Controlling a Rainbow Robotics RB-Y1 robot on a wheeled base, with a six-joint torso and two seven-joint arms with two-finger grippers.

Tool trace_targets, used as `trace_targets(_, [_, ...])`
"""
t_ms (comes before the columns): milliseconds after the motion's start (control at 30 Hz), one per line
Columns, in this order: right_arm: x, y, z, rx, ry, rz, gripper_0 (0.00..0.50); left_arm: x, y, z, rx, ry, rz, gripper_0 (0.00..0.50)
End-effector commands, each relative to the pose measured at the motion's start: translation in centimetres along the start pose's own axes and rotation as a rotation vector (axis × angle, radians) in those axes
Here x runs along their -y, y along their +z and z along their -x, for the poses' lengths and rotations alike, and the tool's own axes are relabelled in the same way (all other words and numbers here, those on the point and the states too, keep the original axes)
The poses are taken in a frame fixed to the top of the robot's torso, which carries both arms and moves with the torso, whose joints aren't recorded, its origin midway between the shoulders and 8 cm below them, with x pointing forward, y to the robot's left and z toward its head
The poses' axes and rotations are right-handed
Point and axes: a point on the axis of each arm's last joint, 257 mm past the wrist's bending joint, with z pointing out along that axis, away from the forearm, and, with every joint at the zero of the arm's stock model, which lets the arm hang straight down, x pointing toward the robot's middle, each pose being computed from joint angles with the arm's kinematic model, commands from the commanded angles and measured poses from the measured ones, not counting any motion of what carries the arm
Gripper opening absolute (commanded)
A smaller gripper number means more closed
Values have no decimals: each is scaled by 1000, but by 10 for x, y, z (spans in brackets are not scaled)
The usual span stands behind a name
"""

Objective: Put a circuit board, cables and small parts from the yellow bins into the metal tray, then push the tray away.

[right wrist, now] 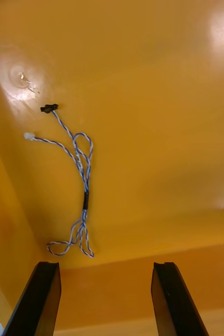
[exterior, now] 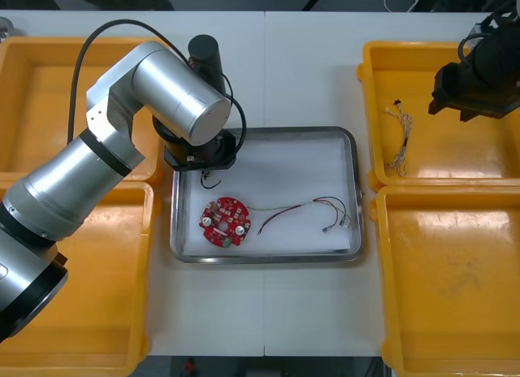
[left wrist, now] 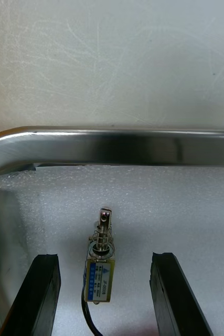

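front view: a round red circuit board (exterior: 225, 223) and a thin red and yellow cable (exterior: 313, 208) lie in the white-lined metal tray (exterior: 355, 182). a twisted blue and white cable (exterior: 399, 141) lies in the far right yellow bin (exterior: 368, 109).

right wrist view: the right gripper (right wrist: 106, 265) hangs over the bin beside that cable, fingers spread and empty. the cable looks limp and light, so it is probably best pinched at its black sleeve.

left wrist view: the left gripper (left wrist: 105, 257), fingers parted, straddles a small metal part (left wrist: 100, 270) in the tray without touching it.
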Motion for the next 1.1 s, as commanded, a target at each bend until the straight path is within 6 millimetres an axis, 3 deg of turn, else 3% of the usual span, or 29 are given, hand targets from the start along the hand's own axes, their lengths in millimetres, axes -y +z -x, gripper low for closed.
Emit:
trace_targets(33, [-35, -1, 17, 56, -26, 40, 500, 23, -20, -3, 13, 50, -45, 500])
trace_targets(267, [-44, 19, 16, 63, -31, 16, 500, 24, -51, -1, 19, 22, -62, 500])
trace_targets(500, [-37, 44, 8, 48, -29, -13, 500, 4, -88, 17, 30, -72, -73, 500])
trace_targets(700, [-27, 64, -7, 31, -38, -47, 500, -31, -123, 54, 64, -210, -97, 500])
trace_targets(1100, [-17, 87, -23, 24, -33, -88, 500, -115, -131, 89, 14, -429, -81, 500])
